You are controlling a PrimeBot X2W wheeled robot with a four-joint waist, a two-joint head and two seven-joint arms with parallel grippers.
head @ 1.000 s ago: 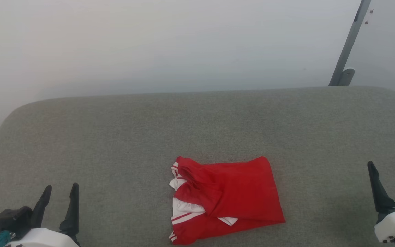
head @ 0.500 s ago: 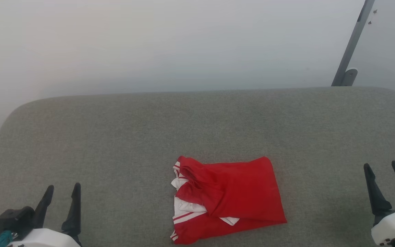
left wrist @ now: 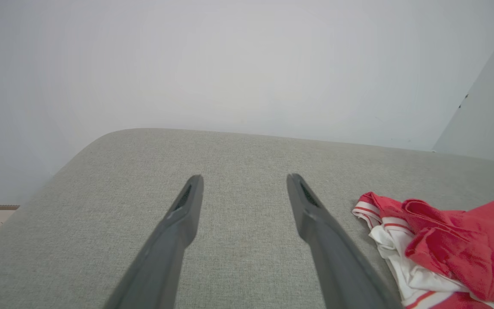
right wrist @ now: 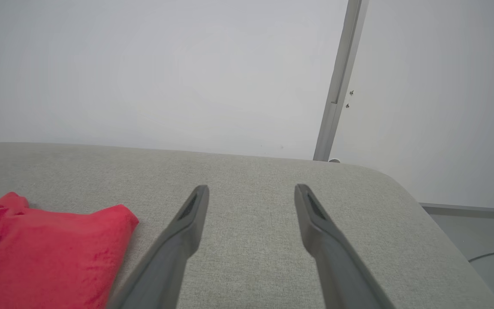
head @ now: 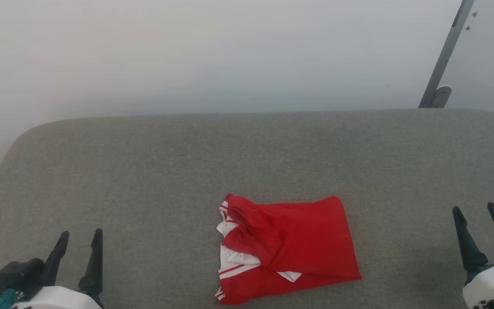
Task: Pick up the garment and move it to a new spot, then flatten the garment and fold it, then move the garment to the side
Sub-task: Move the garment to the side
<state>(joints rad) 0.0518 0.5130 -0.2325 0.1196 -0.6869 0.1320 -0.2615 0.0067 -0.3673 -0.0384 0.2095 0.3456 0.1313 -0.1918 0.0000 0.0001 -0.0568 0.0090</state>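
Shirt lies folded at lower centre of frame on the grey cushion. Left claw lower left, right claw lower right, both spread, empty. Right one sits slightly nearer.

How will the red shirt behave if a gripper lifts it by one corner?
Probably floppy: the shirt lies in soft, rumpled folds. Lifted by a corner, its stacked layers would likely fall open and hang. It looks thin and light, so a push may bunch it on the textured grey surface rather than slide it.
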